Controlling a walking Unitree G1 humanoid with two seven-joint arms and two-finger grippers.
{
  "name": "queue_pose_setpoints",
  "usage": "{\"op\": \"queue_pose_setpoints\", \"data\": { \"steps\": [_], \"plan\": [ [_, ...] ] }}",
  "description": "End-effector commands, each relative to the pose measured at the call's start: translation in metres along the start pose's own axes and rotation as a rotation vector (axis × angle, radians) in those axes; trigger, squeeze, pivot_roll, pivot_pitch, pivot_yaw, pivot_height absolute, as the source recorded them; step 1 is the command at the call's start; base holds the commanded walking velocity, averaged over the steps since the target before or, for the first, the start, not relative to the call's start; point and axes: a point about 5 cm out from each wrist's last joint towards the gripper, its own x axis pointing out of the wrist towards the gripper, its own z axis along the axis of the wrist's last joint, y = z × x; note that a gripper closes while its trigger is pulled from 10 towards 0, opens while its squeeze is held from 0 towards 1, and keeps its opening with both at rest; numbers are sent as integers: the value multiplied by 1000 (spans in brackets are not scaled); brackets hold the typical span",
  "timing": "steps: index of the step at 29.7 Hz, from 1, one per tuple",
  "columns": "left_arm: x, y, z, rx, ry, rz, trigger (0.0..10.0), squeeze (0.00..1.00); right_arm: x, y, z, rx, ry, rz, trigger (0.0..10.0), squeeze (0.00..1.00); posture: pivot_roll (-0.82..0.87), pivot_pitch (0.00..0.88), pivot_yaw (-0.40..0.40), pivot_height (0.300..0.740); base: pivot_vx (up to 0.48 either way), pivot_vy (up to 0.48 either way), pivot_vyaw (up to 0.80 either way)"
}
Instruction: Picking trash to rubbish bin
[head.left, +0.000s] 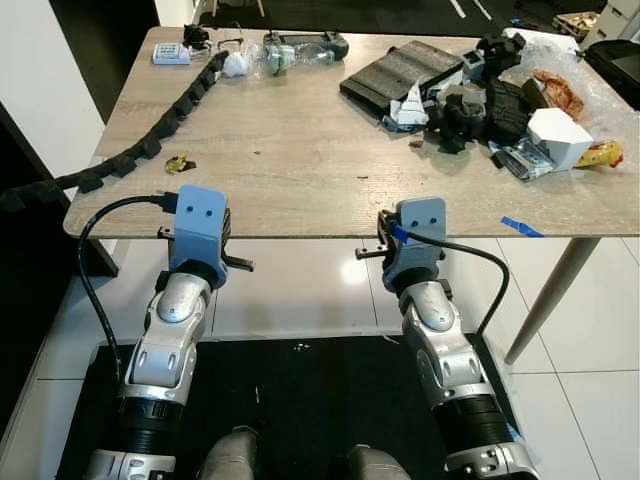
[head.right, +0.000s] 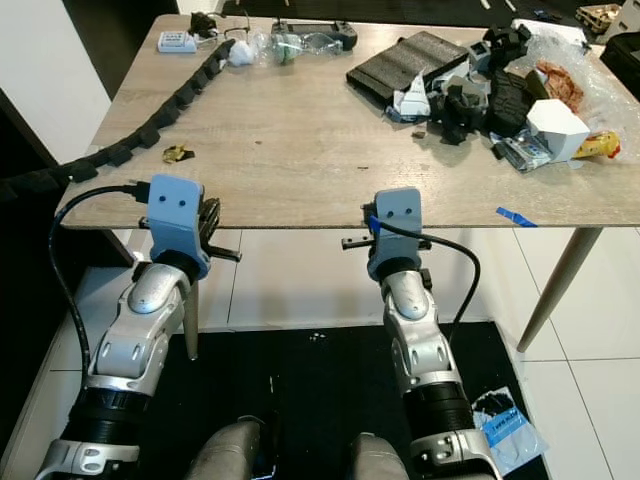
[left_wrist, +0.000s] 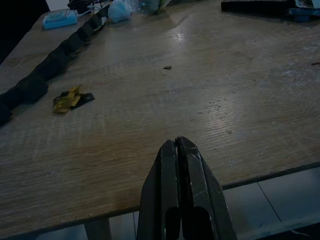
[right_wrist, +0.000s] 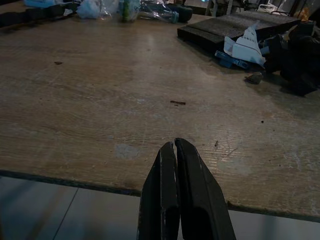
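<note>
Trash lies scattered on a wooden table (head.left: 300, 190). A small yellow and black wrapper (head.left: 180, 163) sits near the left front, also in the left wrist view (left_wrist: 70, 98). A crumpled white wad (head.left: 237, 65) and a clear plastic bottle (head.left: 300, 52) lie at the far edge. At the right are a white box (head.left: 558, 137), a yellow wrapper (head.left: 600, 153) and torn white paper (right_wrist: 245, 47) among black foam pieces. My left gripper (left_wrist: 176, 142) and right gripper (right_wrist: 174, 143) hover at the table's near edge, both shut and holding nothing.
A black cable chain (head.left: 150, 140) runs from the far left of the table off its left side. A black foam slab (head.left: 400, 70) lies at the back. Blue tape (head.left: 522, 227) marks the front right edge. A black mat (head.left: 300, 400) covers the floor, with a blue packet (head.right: 500, 415) on its right edge.
</note>
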Motion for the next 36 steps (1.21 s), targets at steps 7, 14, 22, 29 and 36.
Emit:
{"op": "queue_pose_setpoints", "data": {
  "steps": [7,14,22,29,36],
  "plan": [
    [-1,1,-1,-9,1,12,10000,0,0,0,-4,-2,19,1,10000,0,33,113,-23,740,0,0,0],
    [-2,3,6,-35,-45,20,10000,0,0,0,-3,-1,16,4,10000,0,34,113,-26,740,36,0,0],
    [-2,1,7,-38,-53,14,10000,0,1,0,-3,-1,15,1,10000,0,33,114,-24,740,267,0,0],
    [-2,1,8,-42,-56,9,10000,0,0,1,-3,0,18,2,10000,0,34,116,-24,740,273,0,0],
    [-2,0,8,-45,-56,4,10000,0,0,0,-4,-1,19,1,10000,0,36,118,-23,740,285,0,0]
  ]
}}
